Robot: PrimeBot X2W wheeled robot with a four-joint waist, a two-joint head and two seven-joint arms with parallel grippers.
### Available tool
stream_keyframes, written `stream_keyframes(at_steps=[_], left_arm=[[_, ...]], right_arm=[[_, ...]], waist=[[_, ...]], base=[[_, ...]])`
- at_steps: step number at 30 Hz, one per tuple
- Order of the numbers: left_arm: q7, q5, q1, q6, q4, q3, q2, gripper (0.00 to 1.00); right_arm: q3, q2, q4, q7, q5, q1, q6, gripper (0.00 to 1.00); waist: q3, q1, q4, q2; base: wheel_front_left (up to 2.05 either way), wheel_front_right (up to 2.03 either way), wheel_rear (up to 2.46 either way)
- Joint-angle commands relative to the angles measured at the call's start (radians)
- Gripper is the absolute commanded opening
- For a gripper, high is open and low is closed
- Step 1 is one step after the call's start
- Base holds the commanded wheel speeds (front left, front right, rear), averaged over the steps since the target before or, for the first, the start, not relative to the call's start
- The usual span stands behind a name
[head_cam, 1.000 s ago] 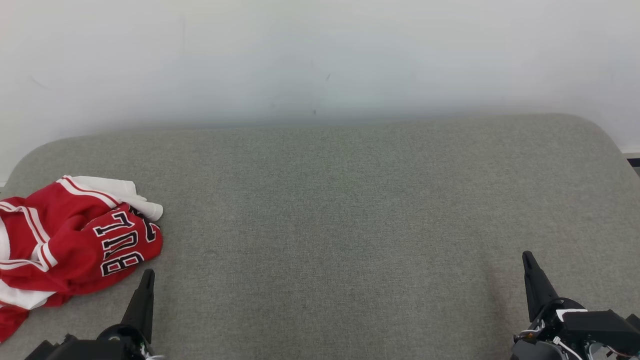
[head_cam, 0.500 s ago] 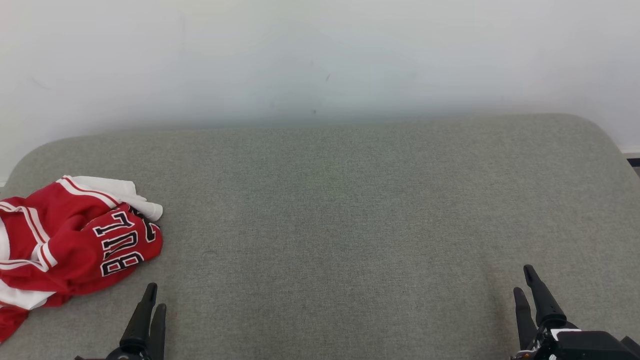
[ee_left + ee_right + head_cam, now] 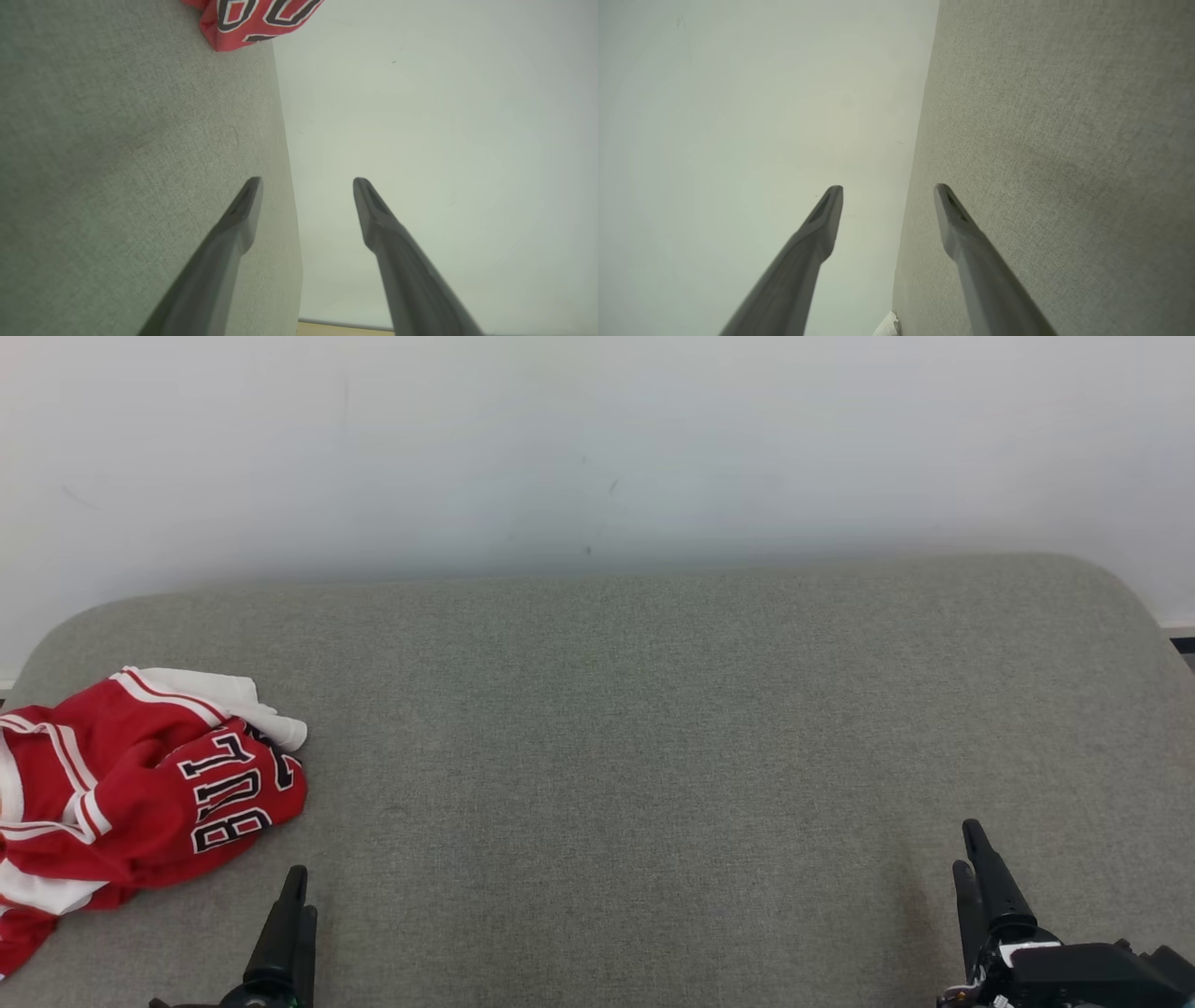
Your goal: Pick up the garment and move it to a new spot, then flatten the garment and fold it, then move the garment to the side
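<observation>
My left pincer [image 3: 302, 891] and my right pincer [image 3: 966, 845] are both spread open and hold nothing above the gray woven cushion [image 3: 607, 756], the crumpled red and white shirt [image 3: 140, 784] lies near, ahead and outward of the left one, far from the right, and a plain pale wall [image 3: 560, 448] stands beyond.

Grey woven upholstered surface [image 3: 653, 756] with rounded far corners, plain white wall [image 3: 597, 448] behind it

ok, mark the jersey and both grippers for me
red jersey [image 3: 145, 821], head view, red fabric beside the lettering.
left gripper [image 3: 307, 179], left wrist view, midway between its parted fingertips.
right gripper [image 3: 888, 186], right wrist view, midway between its parted fingertips.
</observation>
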Motion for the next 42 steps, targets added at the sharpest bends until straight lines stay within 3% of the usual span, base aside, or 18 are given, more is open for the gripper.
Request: stream_keyframes(at_steps=[1, 11, 42], left_arm=[[-0.016, 0.044, -0.013, 0.004, -0.012, -0.007, 0.006, 1.00], [-0.057, 0.281, -0.019, 0.038, -0.016, -0.027, 0.008, 1.00], [-0.160, 0.880, 0.008, 0.123, -0.058, -0.070, 0.018, 1.00]], right_arm=[[0.005, -0.005, -0.021, -0.015, -0.043, -0.009, 0.000, 1.00], [0.003, 0.000, -0.030, -0.057, -0.218, -0.009, 0.000, 1.00], [0.037, -0.001, 0.010, -0.120, -0.793, -0.017, -0.001, 1.00]], waist=[[-0.001, 0.0000, 0.001, -0.0001], [-0.006, 0.0000, 0.007, -0.0001], [-0.017, 0.0000, 0.017, -0.0001]], base=[[0.00, 0.00, 0.00], [0.00, 0.00, 0.00], [0.00, 0.00, 0.00]])
